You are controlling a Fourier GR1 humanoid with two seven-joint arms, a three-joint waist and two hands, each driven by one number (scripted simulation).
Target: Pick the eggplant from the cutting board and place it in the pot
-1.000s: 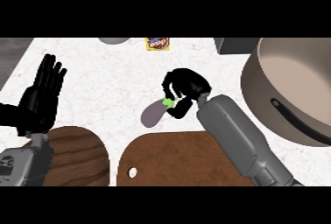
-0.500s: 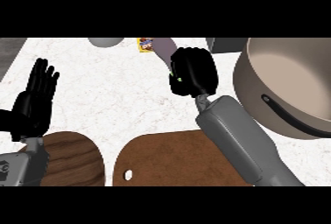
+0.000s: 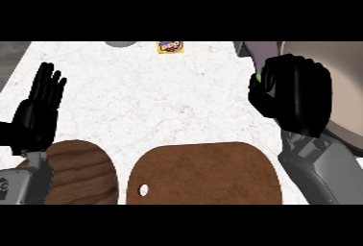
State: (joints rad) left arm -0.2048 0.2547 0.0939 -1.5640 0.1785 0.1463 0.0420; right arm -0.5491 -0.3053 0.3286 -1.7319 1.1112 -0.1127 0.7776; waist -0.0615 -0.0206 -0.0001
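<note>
1. Green stem tip and purple body show: the eggplant (image 3: 260, 78) is held in the right hand (image 3: 294, 93), curled around it at the pot (image 3: 344, 81) rim.
2. Early release risks a counter landing; the cutting board (image 3: 205, 174) lies near.
3. Left hand (image 3: 39, 108) rests spread wide, far left.

Both forearms are grey and boxy, with hard angular casings that enter at 5 and 7 o'clock. Each ends in a matte black hand: the left hand (image 3: 37, 113) slim-fingered, the right hand (image 3: 296, 93) broad and glossy-edged.
</note>
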